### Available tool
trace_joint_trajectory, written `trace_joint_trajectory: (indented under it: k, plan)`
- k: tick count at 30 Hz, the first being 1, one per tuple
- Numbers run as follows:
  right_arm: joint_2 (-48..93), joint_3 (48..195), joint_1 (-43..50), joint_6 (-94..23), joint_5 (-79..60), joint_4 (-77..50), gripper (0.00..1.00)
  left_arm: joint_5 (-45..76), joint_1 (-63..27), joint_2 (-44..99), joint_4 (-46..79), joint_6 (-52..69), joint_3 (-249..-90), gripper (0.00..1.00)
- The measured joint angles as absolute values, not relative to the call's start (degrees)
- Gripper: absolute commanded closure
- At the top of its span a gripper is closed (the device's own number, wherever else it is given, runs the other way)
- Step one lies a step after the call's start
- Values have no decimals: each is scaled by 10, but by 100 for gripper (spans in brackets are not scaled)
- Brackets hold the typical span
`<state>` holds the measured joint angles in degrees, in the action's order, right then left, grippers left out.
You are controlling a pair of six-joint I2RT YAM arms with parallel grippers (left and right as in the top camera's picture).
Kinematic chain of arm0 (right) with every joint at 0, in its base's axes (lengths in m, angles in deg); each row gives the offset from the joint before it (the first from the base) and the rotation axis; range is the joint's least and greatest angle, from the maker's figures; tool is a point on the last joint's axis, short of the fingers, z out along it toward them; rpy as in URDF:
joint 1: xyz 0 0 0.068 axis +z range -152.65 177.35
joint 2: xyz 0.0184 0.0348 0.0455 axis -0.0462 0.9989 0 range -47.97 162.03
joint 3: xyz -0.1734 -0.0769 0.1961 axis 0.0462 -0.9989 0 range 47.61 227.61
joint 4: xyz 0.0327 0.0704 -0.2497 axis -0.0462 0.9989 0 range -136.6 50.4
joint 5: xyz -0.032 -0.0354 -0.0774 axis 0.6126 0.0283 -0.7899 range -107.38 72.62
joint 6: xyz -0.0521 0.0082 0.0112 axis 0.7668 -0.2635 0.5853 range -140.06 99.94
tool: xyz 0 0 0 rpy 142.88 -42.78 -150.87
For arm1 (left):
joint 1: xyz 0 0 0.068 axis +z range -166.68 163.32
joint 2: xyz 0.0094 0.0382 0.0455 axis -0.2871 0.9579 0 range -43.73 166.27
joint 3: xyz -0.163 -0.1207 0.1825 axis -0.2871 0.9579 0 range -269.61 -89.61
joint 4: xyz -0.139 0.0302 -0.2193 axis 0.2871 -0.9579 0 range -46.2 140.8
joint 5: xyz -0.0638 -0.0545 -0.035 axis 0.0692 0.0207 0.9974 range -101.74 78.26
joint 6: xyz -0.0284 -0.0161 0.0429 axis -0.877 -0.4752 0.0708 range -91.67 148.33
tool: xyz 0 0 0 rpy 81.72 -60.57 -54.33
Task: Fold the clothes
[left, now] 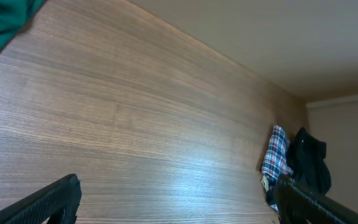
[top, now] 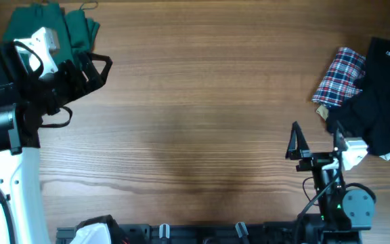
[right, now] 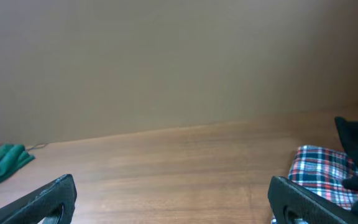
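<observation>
The clothes (top: pixel 66 27), a plain dark teal-green garment, lie bunched at the table's far left corner. They also show at the top left of the left wrist view (left: pixel 2 25) and at the left edge of the right wrist view (right: pixel 2 165). My left gripper (top: pixel 97 71) hovers just right of and below the garment, apart from it. It stands open (left: pixel 179 202) over bare wood. My right gripper (top: pixel 315 141) is near the front right. It is also open (right: pixel 173 199) and holds nothing.
A red-white-blue plaid cloth (top: pixel 340 76) lies at the right side, with a black garment (top: pixel 384 95) against it. Both also show in the left wrist view, plaid (left: pixel 275 158) and black (left: pixel 309 162). The wooden table (top: pixel 195 122) spreads between the arms.
</observation>
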<state>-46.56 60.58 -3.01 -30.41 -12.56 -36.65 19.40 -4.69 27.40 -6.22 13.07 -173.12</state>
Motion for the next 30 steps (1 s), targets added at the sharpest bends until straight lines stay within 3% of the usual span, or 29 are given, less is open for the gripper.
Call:
trace_joint_trajectory:
  k: [16,30]
  plan:
    - [-469,490,-30,-312,-124,-490,0,194,-47,274,-62,130,-1731,0]
    - [-470,480,-30,-328,-124,-469,0,194,-47,274,-62,131,-1731,0]
